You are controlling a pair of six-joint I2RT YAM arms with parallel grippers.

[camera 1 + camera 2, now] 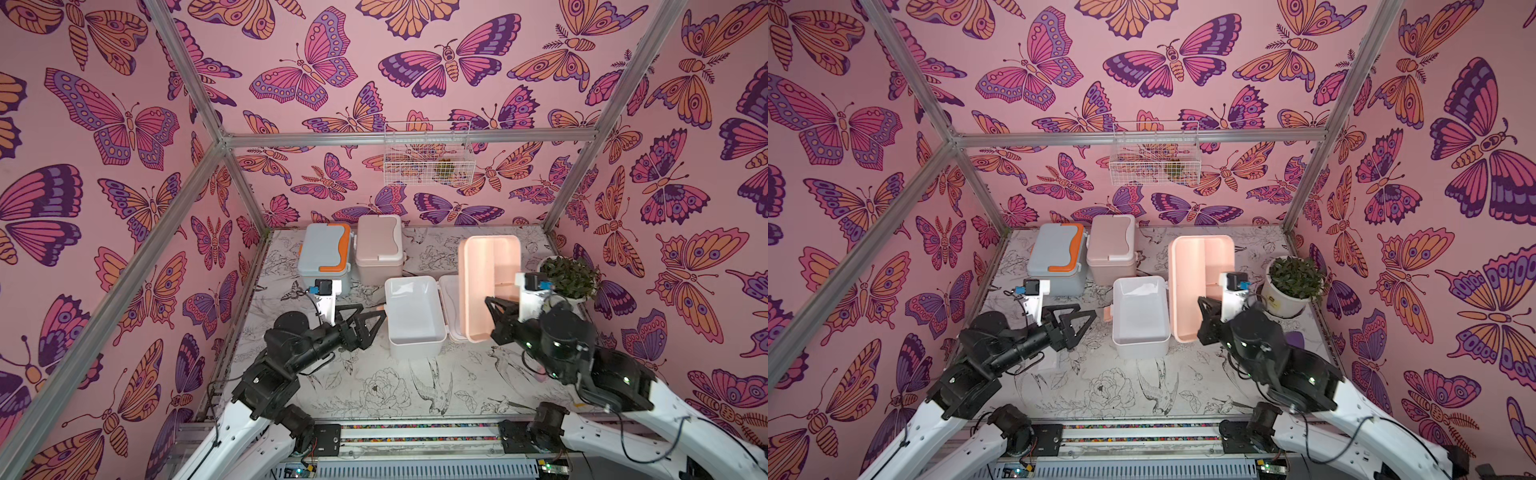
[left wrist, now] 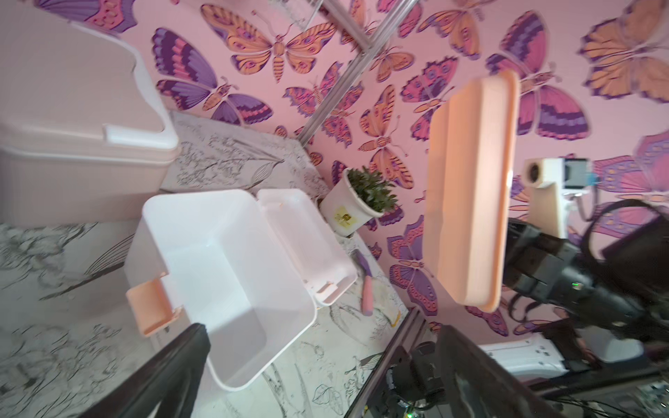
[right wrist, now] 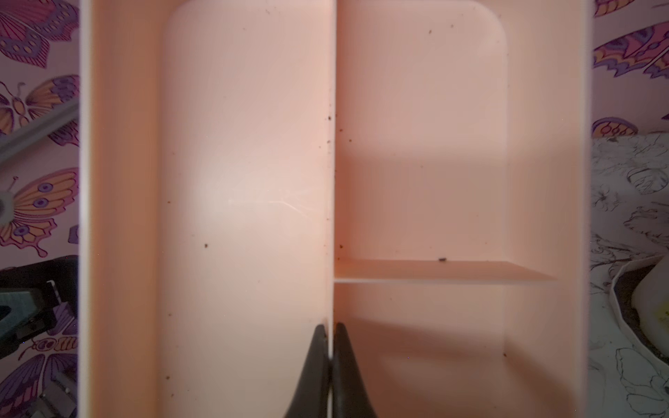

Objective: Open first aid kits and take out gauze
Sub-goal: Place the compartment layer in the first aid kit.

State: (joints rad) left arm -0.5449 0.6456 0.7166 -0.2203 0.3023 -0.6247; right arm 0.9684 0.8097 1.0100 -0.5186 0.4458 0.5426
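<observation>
1. Top views both show the table (image 1: 415, 386), printed with birds and flowers, bearing all three kits.
2. Mid-table stands the white kit (image 1: 415, 351), open; its tub shows only bare white floor and walls. Its lid (image 2: 300, 235) lies flipped back flat beside it, and in both top views the tray partly covers the lid.
3. Off the table hangs the peach tray (image 1: 490, 282), tipped up on edge above the lid and near the pot (image 1: 1287, 301). It has one long compartment and two short ones, with only dark specks inside.
4. At the back left the blue-grey kit (image 1: 324, 253) and the beige kit (image 1: 380, 245) sit shut, side by side, their insides hidden.
5. On the back wall hangs a wire basket (image 1: 428, 176); something greenish-brown lies in it, too small to tell.
6. Clamped tight on the tray's middle divider, at its near end, is the right gripper (image 3: 327, 327).
7. Just left of the white kit's tub, the left gripper (image 1: 1087, 309) is spread wide and holds nothing.
8. A green plant fills the pot, which is white.
9. On the tub's left wall a peach latch (image 2: 150, 307) hangs open.
10. Beyond the lid a pink-and-purple tool (image 2: 366, 289) lies on the table; I cannot tell its kind.
</observation>
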